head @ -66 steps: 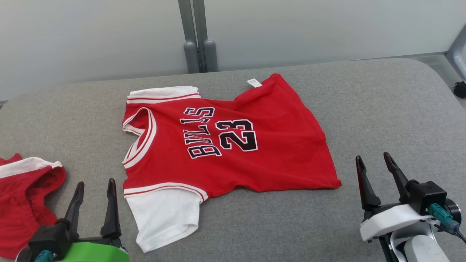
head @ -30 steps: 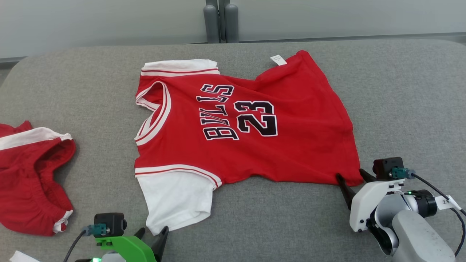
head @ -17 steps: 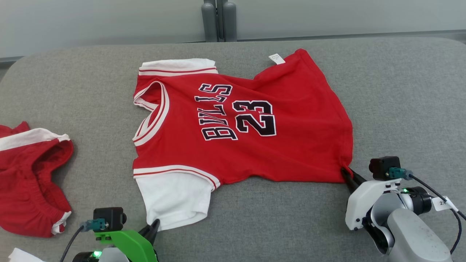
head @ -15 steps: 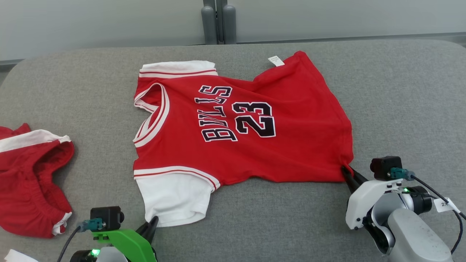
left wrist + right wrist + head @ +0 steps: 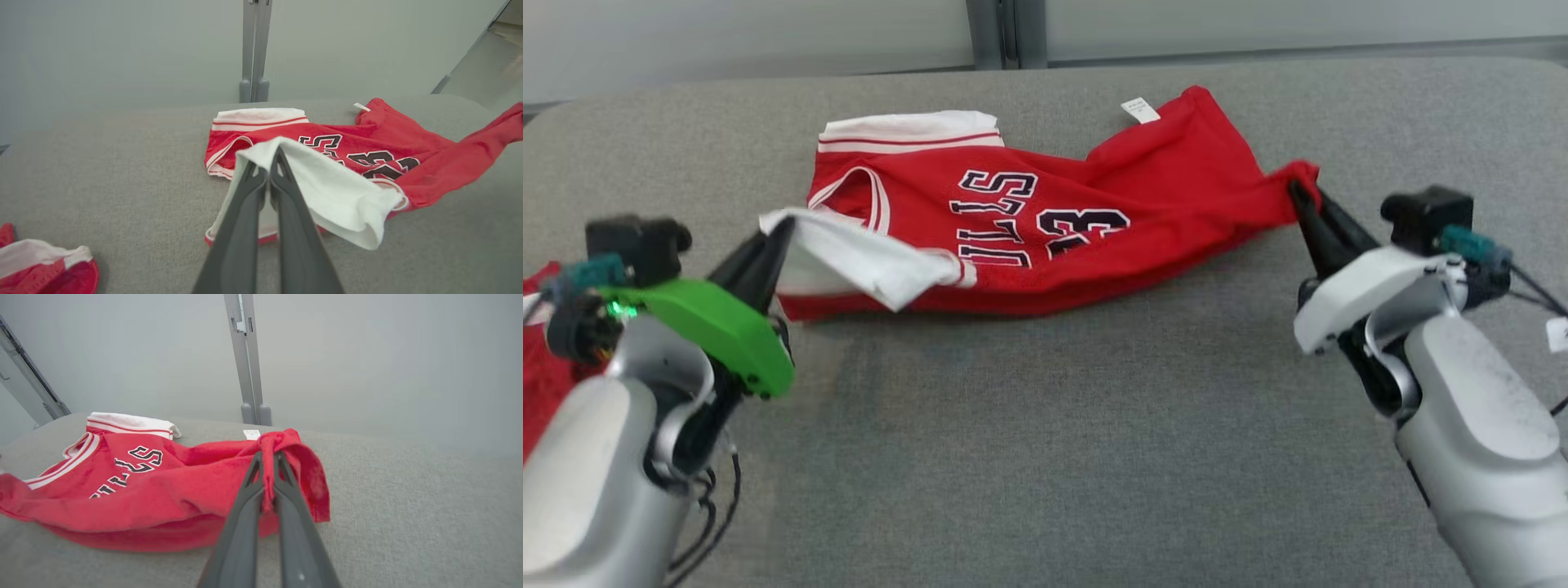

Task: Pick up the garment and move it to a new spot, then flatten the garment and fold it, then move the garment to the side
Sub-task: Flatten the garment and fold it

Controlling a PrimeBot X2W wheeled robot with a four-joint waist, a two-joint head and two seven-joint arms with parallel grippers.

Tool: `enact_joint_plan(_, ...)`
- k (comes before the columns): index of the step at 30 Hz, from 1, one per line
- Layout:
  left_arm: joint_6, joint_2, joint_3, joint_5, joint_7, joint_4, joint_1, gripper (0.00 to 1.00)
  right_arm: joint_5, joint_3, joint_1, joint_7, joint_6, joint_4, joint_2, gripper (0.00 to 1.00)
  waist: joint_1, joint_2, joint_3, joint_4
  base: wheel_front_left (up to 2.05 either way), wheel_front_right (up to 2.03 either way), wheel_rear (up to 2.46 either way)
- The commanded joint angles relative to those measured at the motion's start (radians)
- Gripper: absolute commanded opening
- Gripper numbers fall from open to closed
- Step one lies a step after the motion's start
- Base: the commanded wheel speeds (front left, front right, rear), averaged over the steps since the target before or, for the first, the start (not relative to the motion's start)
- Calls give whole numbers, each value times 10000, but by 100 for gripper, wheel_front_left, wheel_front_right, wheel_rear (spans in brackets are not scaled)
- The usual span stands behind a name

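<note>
Grey padded table (image 5: 1045, 457) spreads wide under me, with bare room in front of the lifted cloth and out to my right; its rounded far edge meets a pale wall (image 5: 768, 33) just beyond the shirt. Red jersey (image 5: 1045, 237) lies across the far middle of the table, its near edge raised off the surface and sagging between my two arms. My left gripper (image 5: 772, 245) is clamped tight on the white sleeve (image 5: 866, 261); my right gripper (image 5: 1303, 200) is pinched closed on the red hem corner (image 5: 1298, 173). Risks, as I judge them: each hold takes only a thin bit of fabric, so a sharp pull could slip a corner free. Uneven lifting could bunch the slack middle. Red shorts (image 5: 539, 367) sit near my left arm and could snag on a leftward swing.
</note>
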Motion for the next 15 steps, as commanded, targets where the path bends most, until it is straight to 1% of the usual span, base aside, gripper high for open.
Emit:
enact_joint_plan(1, -104, 178, 128, 93, 66, 165, -928, 0, 3, -34, -610, 37, -11, -197, -87, 0, 0, 0, 930, -44, 0, 0, 0)
enact_joint_plan(4, -307, 237, 113, 239, 269, 715, -2791, 0, -12, 12, -1914, 186, -11, -441, -221, 0, 0, 0, 1764, -39, 0, 0, 0)
enact_joint_plan(5, -350, 326, 68, 390, 330, 954, -3341, 0, -98, 97, -2327, 265, -11, -470, -299, 0, 0, 0, 2020, -44, 0, 0, 0)
enact_joint_plan(6, -395, 506, -35, 686, 378, 1217, -3897, 0, 84, 128, -2749, 270, -11, -503, -225, 0, 0, 0, 2237, -60, 0, 0, 0)
enact_joint_plan(7, -422, 591, -80, 755, 403, 1526, -4582, 0, 131, 222, -3383, 316, -11, -519, -189, 0, 0, 0, 2521, -117, 0, 0, 0)
enact_joint_plan(8, -455, 535, -43, 795, 319, 1738, -5111, 0, -4, 326, -3851, 365, -4, -475, -272, 0, 0, 0, 2739, -151, 0, 0, 0)
enact_joint_plan(10, -511, 637, -89, 1132, 177, 2328, -6304, 0, 180, 436, -4890, 330, -7, -285, -187, 0, 0, 0, 3170, -218, 0, 0, 0)
enact_joint_plan(11, -527, 576, -90, 1083, 33, 2650, -6879, 0, 108, 553, -5439, 319, -7, -110, -237, 0, 0, 0, 3353, -246, 0, 0, 0)
enact_joint_plan(14, -595, 628, -236, 1376, -295, 3473, -8527, 0, 295, 664, -7062, 91, -7, 375, -203, 0, 0, 0, 3799, -316, 0, 0, 0)
enact_joint_plan(15, -609, 560, -237, 1372, -427, 3701, -8939, 0, 389, 651, -7459, -58, -7, 513, -207, 0, 0, 0, 3880, -312, 0, 0, 0)
